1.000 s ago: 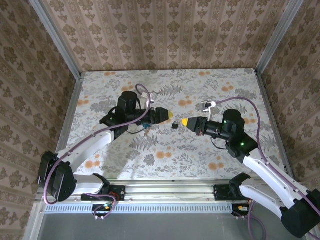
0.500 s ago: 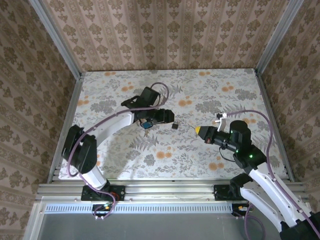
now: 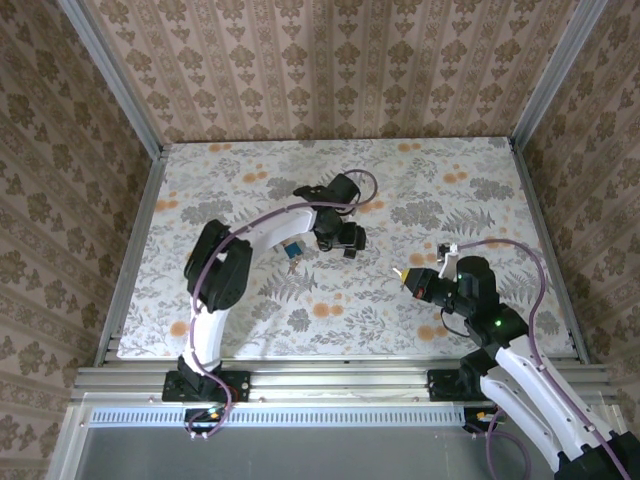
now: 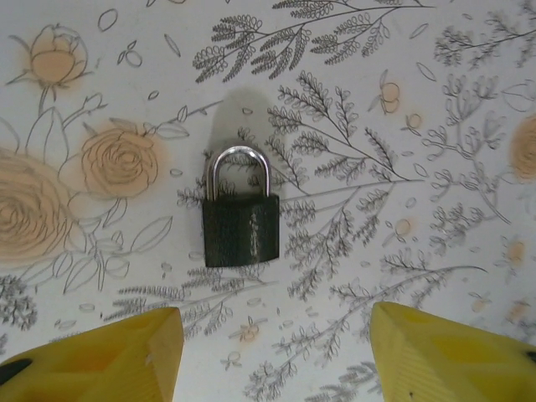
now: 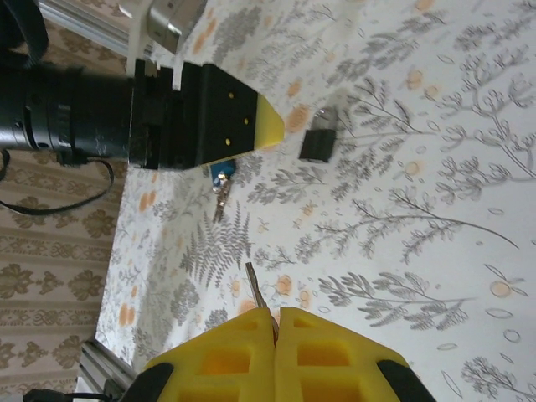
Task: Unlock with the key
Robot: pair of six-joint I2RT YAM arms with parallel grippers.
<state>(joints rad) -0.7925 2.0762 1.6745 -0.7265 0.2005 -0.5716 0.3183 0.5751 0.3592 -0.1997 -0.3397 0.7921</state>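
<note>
A small black padlock (image 4: 240,228) with a silver shackle lies flat on the flowered table (image 3: 250,160). It also shows under the left arm in the top view (image 3: 350,252) and in the right wrist view (image 5: 318,144). My left gripper (image 4: 276,360) hangs right above it, open, its yellow fingertips (image 4: 109,356) wide apart and nothing between them; from above the left gripper (image 3: 345,238) covers the lock's far side. My right gripper (image 5: 276,322) is shut on a metal key (image 5: 257,289), whose blade sticks out forward. That right gripper (image 3: 404,274) sits right of the padlock, apart from it.
A second key with a blue head (image 3: 292,250) lies on the table left of the padlock, also seen as the blue-headed key (image 5: 220,180) in the right wrist view. The left arm (image 3: 270,222) arches across the table's middle. A metal rail (image 3: 320,380) runs along the near edge.
The left arm has swung round and stretched right, bringing its gripper over the padlock. The right gripper has drawn back to the right and nearer, still holding the key. The padlock has stayed put.
</note>
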